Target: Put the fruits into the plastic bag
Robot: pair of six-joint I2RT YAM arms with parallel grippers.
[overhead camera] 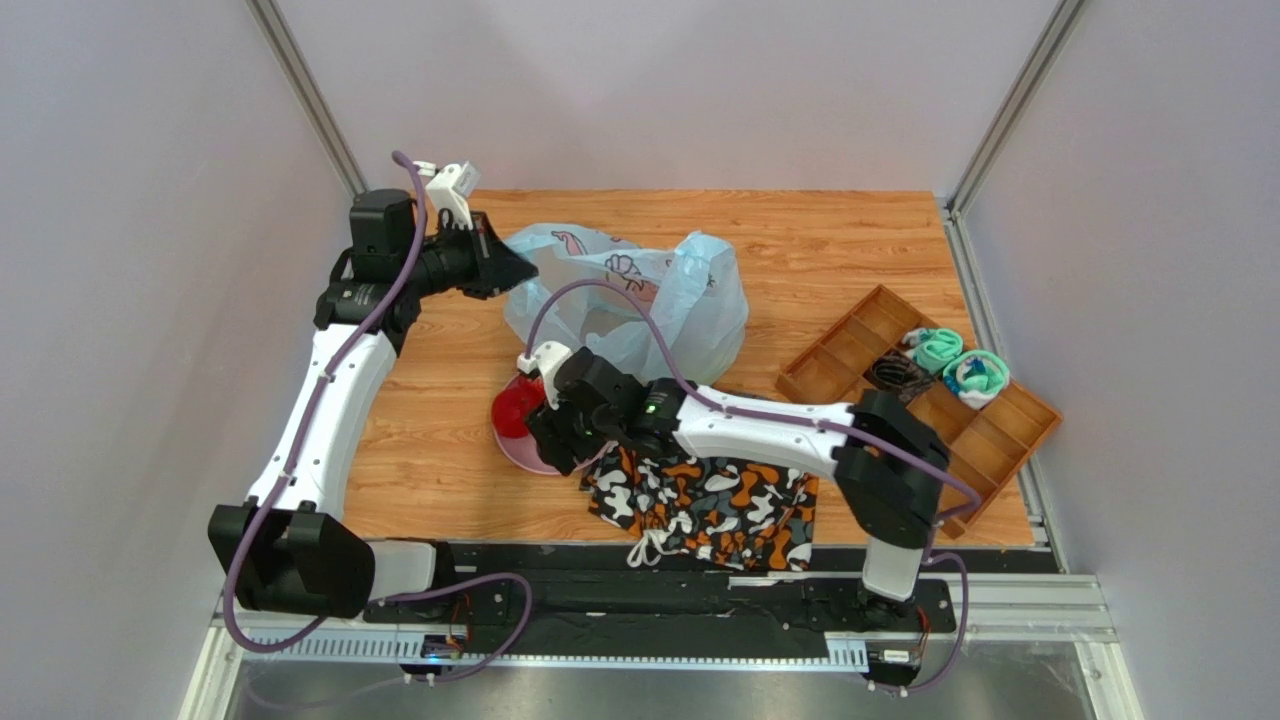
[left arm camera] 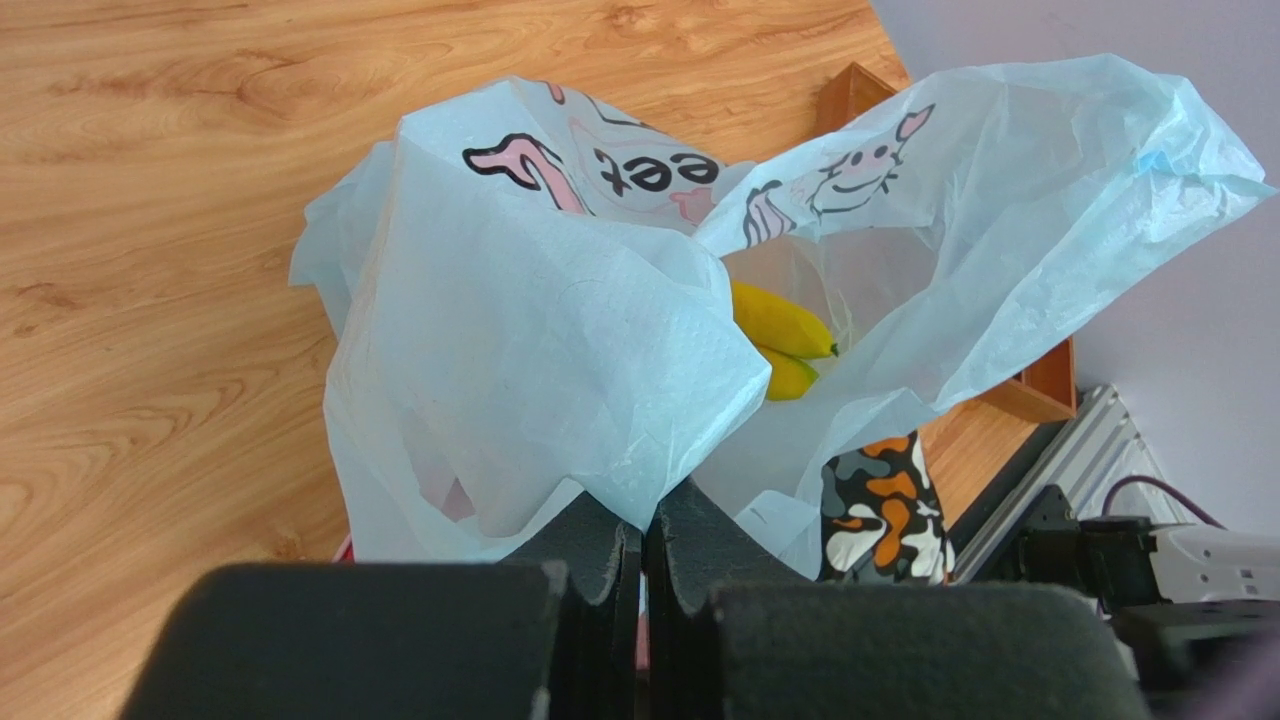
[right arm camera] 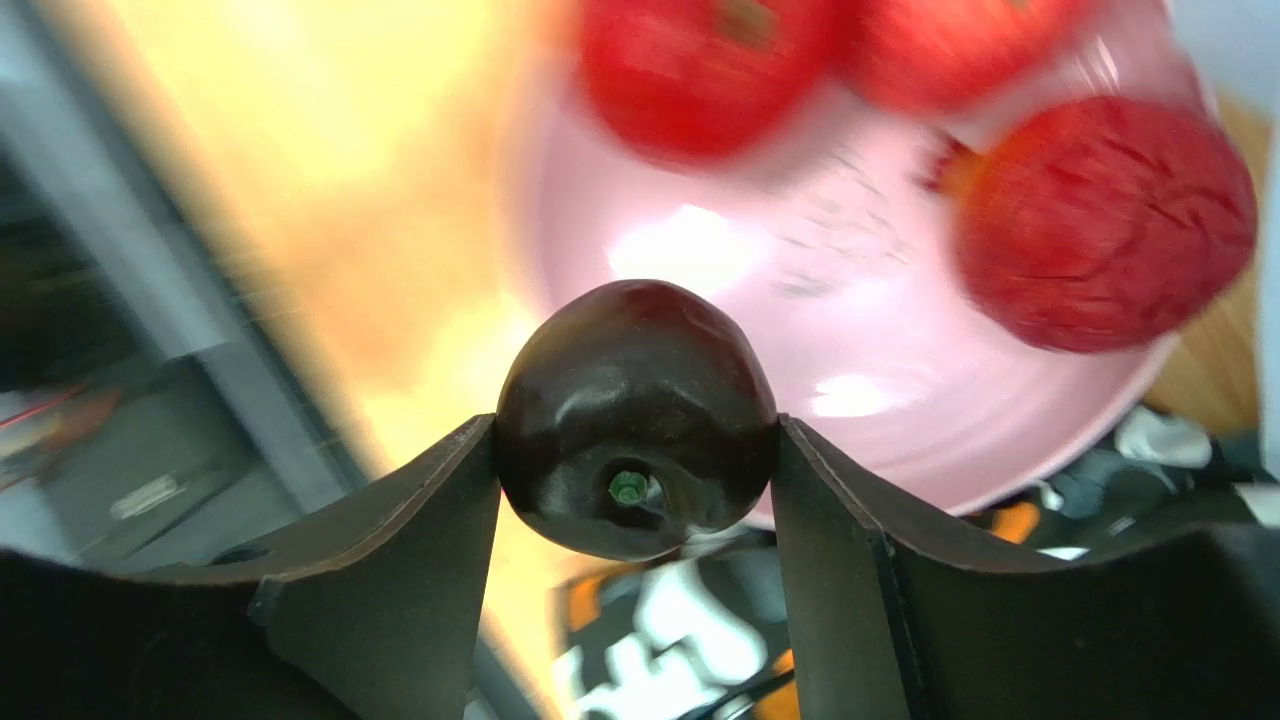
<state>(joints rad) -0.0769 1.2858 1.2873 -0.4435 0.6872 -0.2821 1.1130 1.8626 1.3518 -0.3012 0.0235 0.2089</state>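
Right gripper (right arm camera: 634, 438) is pinching the dark purple fruit (right arm camera: 631, 383) at the pink plate (right arm camera: 842, 405). The fruit is glossy, round and likely slippery, so I'd keep the grip across its middle. Left gripper (left arm camera: 646, 528) is pinched on the plastic bag (left arm camera: 526, 330) rim, bananas (left arm camera: 774, 338) inside. Red fruits (right arm camera: 1104, 225) are blurred. Can't see the grapes.

bananas (left arm camera: 781, 338) in bag (overhead camera: 631, 293) | apples (right arm camera: 1104, 225) on plate (right arm camera: 902, 375) (before bag) | cloth (overhead camera: 706, 510) right of plate

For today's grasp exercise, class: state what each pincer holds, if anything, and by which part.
Left pincer pinches the plastic bag by its edge. Right pincer clamps the dark round fruit across its sides.
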